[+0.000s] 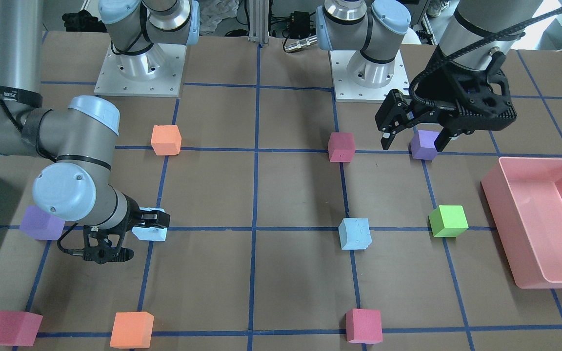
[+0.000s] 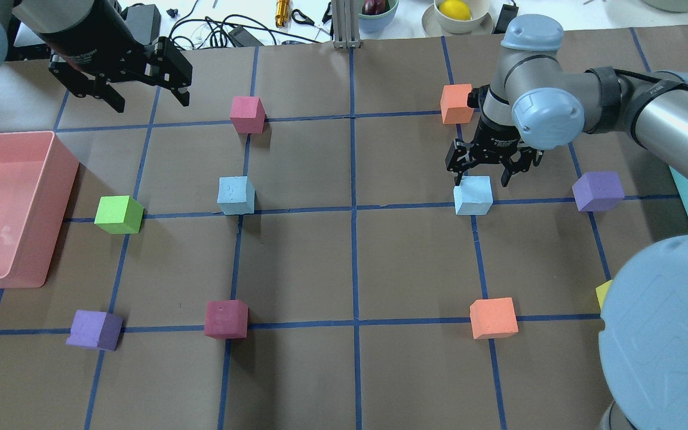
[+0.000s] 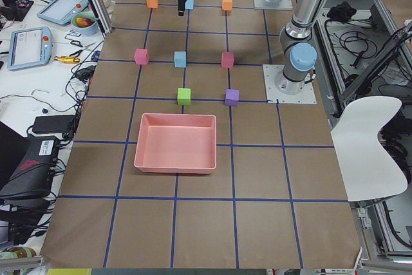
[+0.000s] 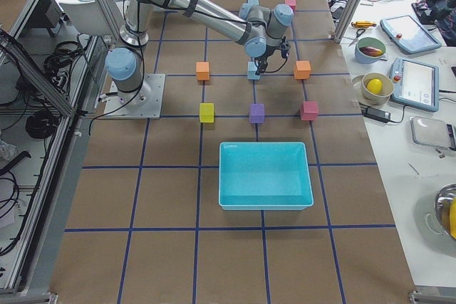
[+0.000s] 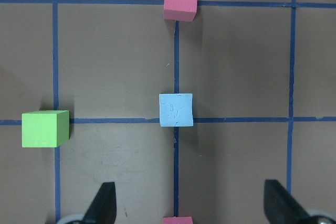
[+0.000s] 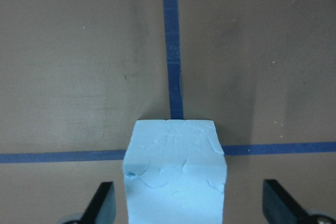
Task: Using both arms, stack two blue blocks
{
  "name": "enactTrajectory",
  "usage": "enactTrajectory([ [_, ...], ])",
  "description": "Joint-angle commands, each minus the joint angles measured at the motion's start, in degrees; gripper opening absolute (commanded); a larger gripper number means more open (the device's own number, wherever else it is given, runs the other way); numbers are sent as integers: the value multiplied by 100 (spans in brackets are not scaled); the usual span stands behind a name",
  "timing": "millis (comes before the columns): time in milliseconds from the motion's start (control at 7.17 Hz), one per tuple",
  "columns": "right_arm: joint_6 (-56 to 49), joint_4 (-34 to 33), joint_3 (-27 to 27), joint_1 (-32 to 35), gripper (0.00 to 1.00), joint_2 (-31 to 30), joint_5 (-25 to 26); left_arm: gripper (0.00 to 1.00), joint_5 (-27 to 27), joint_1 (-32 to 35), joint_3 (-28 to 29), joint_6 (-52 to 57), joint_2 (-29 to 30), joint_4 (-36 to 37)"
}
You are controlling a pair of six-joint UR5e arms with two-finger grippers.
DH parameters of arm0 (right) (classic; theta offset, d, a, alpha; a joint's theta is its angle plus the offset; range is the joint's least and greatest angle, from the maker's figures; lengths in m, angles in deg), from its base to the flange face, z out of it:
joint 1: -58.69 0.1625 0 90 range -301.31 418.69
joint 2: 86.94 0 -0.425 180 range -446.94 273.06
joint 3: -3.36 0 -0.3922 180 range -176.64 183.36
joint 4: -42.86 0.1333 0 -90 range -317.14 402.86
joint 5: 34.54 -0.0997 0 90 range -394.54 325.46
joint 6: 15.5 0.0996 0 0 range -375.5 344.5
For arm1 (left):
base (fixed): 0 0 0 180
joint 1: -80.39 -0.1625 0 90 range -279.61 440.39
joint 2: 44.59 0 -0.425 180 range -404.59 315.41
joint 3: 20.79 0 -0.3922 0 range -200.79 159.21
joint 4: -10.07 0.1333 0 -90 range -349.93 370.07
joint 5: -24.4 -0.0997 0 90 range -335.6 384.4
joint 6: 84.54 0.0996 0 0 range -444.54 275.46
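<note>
One blue block (image 2: 473, 195) sits on a tape crossing on the right half of the table. My right gripper (image 2: 480, 173) is open just over it. In the right wrist view the block (image 6: 176, 174) lies between the two fingertips (image 6: 102, 205) with a gap on each side. The other blue block (image 2: 236, 194) sits on the left half, also seen in the left wrist view (image 5: 176, 109). My left gripper (image 2: 147, 98) is open and empty, held high near the far left of the table and well away from that block.
A pink bin (image 2: 3, 203) stands at the left edge and a teal bin (image 4: 263, 174) at the right end. Other cubes are scattered on the grid: green (image 2: 119, 214), pink (image 2: 247, 114), orange (image 2: 456, 104), purple (image 2: 598, 191), maroon (image 2: 226, 318), orange (image 2: 493, 318).
</note>
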State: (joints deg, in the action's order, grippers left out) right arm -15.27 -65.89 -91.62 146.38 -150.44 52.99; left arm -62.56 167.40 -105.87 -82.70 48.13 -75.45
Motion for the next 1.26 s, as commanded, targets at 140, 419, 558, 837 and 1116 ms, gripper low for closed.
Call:
enactTrajectory([
  [140,-57,-23,-30,3,100,118,-149,100,3,0,0,1,0,0],
  [419,-232,-374,-170,3,24,118,-79,100,3,0,0,1,0,0],
  [558,-460,-688,-345,-6,6,75,-61,100,3,0,0,1,0,-9],
  [837,-375,-902,-373,64,0,-74,-8,100,3,0,0,1,0,0],
  [1116,332,-858,-85,570,0,-181,-122,100,3,0,-9,1,0,0],
])
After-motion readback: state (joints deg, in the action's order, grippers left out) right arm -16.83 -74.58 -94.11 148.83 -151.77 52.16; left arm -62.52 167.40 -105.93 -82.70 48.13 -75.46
